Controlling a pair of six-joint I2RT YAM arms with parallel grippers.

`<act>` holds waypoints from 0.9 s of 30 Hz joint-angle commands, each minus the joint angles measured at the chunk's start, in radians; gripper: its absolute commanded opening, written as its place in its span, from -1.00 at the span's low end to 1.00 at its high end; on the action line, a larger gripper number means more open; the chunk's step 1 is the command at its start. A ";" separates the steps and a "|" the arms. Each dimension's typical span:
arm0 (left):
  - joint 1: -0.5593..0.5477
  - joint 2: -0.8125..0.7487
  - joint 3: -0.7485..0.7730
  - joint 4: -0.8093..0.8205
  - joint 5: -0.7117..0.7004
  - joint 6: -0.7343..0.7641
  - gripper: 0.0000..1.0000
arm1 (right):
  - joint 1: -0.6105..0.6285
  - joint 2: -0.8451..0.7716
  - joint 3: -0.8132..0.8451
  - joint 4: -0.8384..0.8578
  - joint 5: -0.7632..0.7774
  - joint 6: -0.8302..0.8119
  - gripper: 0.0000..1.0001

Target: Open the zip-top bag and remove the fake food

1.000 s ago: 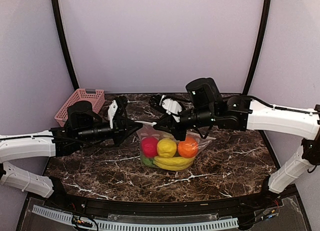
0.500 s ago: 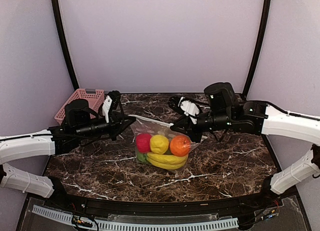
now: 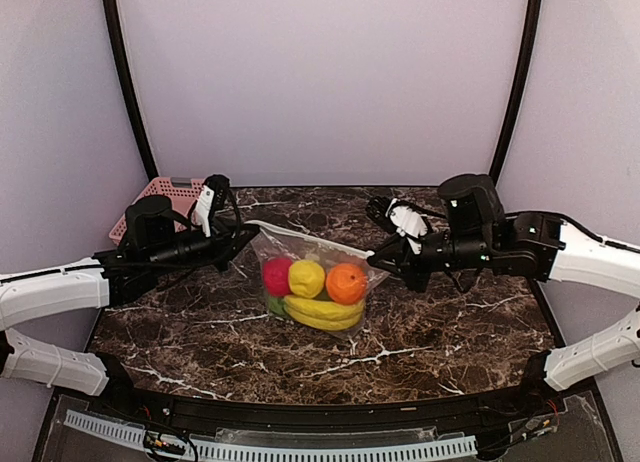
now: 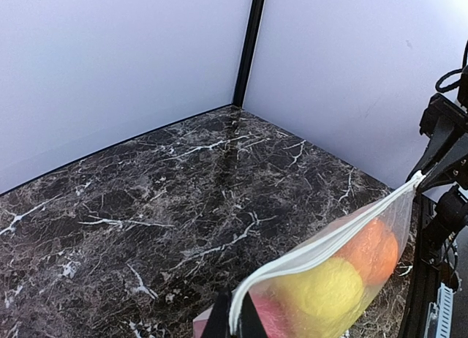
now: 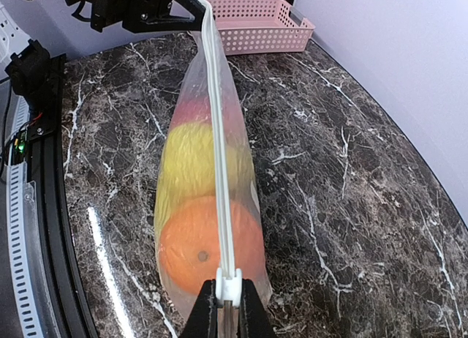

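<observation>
The clear zip-top bag (image 3: 310, 272) hangs stretched between my two grippers above the marble table. Inside it are a magenta-red ball (image 3: 276, 276), a yellow ball (image 3: 306, 278), an orange ball (image 3: 346, 282), a banana (image 3: 320, 312) and a green bit (image 3: 274, 305). My left gripper (image 3: 246, 232) is shut on the bag's left top corner, seen in the left wrist view (image 4: 234, 320). My right gripper (image 3: 378, 254) is shut on the white zipper slider (image 5: 228, 285) at the bag's right end. The zip strip (image 5: 217, 155) runs taut between them.
A pink slotted basket (image 3: 160, 200) stands at the back left of the table, behind my left arm, and it shows in the right wrist view (image 5: 256, 23). Dark marble tabletop (image 3: 440, 322) lies around the bag. Black frame posts stand at the back corners.
Both grippers have moved apart, the left one leftward and the right one rightward. The bag's top edge has stretched out longer and the bag has shifted slightly left and up.
</observation>
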 commanded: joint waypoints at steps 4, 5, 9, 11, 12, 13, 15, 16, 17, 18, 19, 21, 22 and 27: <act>0.067 -0.007 -0.007 -0.006 -0.152 -0.018 -0.99 | -0.017 -0.078 -0.059 -0.133 0.071 0.060 -1.00; 0.074 -0.007 -0.006 -0.007 -0.152 -0.017 -0.99 | -0.017 -0.090 -0.065 -0.136 0.072 0.065 -1.00; 0.095 0.006 -0.001 -0.008 -0.139 -0.029 -0.98 | -0.018 -0.118 -0.083 -0.149 0.072 0.087 -1.00; 0.098 0.015 0.000 -0.002 -0.125 -0.031 -0.99 | -0.018 -0.131 -0.093 -0.150 0.073 0.096 -1.00; 0.099 0.021 0.001 0.008 -0.120 -0.032 -0.99 | -0.018 -0.133 -0.096 -0.152 0.073 0.097 -1.00; 0.099 0.025 0.002 0.017 -0.102 -0.032 -0.98 | -0.018 -0.133 -0.097 -0.155 0.073 0.097 -1.00; 0.099 0.034 0.002 0.045 -0.050 -0.028 -0.99 | -0.019 -0.122 -0.088 -0.161 0.042 0.083 -0.98; 0.098 0.038 0.000 0.057 -0.023 -0.024 -0.98 | -0.018 -0.111 -0.078 -0.164 0.017 0.076 -0.82; 0.098 0.040 -0.001 0.084 0.033 -0.023 -0.98 | -0.019 -0.095 -0.066 -0.164 -0.011 0.070 -0.63; 0.098 0.044 -0.003 0.096 0.065 -0.022 -0.99 | -0.019 -0.077 -0.050 -0.166 -0.038 0.060 -0.41; 0.097 0.045 0.001 0.117 0.124 -0.021 -0.98 | -0.019 -0.060 -0.023 -0.167 -0.070 0.051 -0.22; 0.092 0.050 0.011 0.128 0.201 -0.015 -0.98 | -0.018 -0.015 0.025 -0.173 -0.114 0.036 -0.02; 0.083 0.050 0.015 0.128 0.220 0.002 -0.98 | -0.017 -0.002 0.051 -0.173 -0.129 0.031 0.02; 0.034 0.035 0.050 0.041 0.298 0.118 -0.99 | -0.017 0.034 0.181 -0.167 -0.170 0.022 0.14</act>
